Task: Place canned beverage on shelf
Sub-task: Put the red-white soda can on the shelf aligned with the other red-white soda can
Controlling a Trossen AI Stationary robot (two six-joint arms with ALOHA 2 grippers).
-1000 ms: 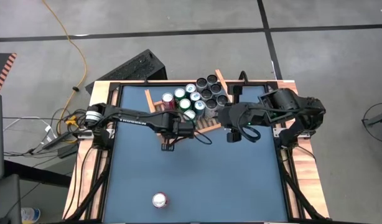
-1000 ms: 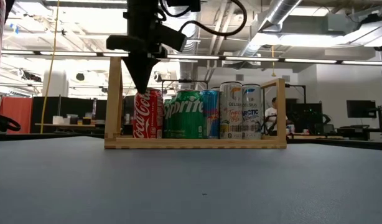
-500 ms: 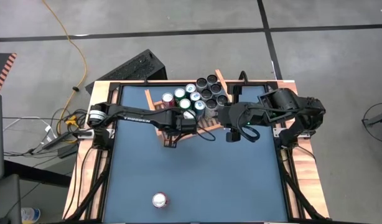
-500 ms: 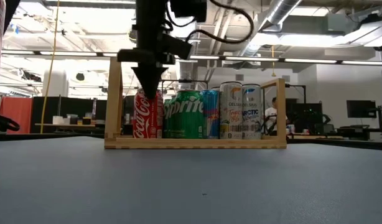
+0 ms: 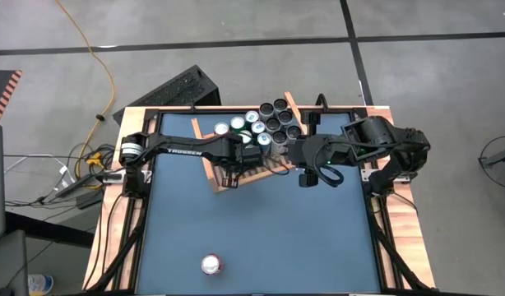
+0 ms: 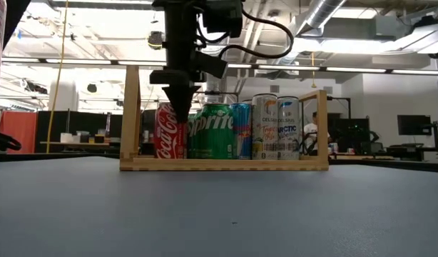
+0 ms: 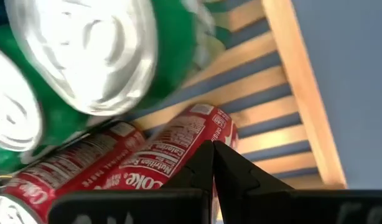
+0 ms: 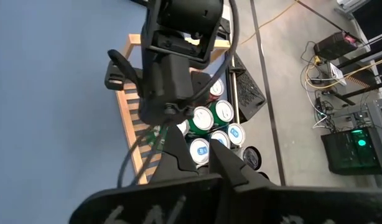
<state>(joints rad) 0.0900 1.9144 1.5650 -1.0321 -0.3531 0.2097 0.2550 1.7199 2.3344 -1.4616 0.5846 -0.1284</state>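
Observation:
The wooden shelf [image 6: 226, 164] stands at the table's far middle, holding several upright cans: a red Coca-Cola can [image 6: 169, 132], a green Sprite can [image 6: 210, 130] and others. A loose red can [image 5: 211, 264] stands upright near the table's front edge. My left gripper [image 6: 182, 120] is shut and points down over the shelf's near left part, its tips level with the Coca-Cola can's upper side [image 7: 178, 146]. My right gripper [image 5: 306, 177] hangs shut, high above the table, right of the shelf and holding nothing. My left gripper has its shut fingertips [image 7: 203, 163] right at the Coca-Cola can's side [image 7: 190, 138], coming from above and slanting toward the far edge. Whether they touch the can, I cannot tell. The can stands upright on the shelf's slats.
Bare blue tabletop [image 5: 302, 238] lies between the shelf and the front edge. Wooden rails [image 5: 113, 222] frame the table's sides. A black crate [image 5: 183, 89] sits on the floor behind the table. A person [image 6: 313, 132] sits far off in the room.
My left gripper has gone toward the table's right and far edge and sunk a little, from over the Coca-Cola can to its right side, staying shut. The shelf and its cans have kept their places.

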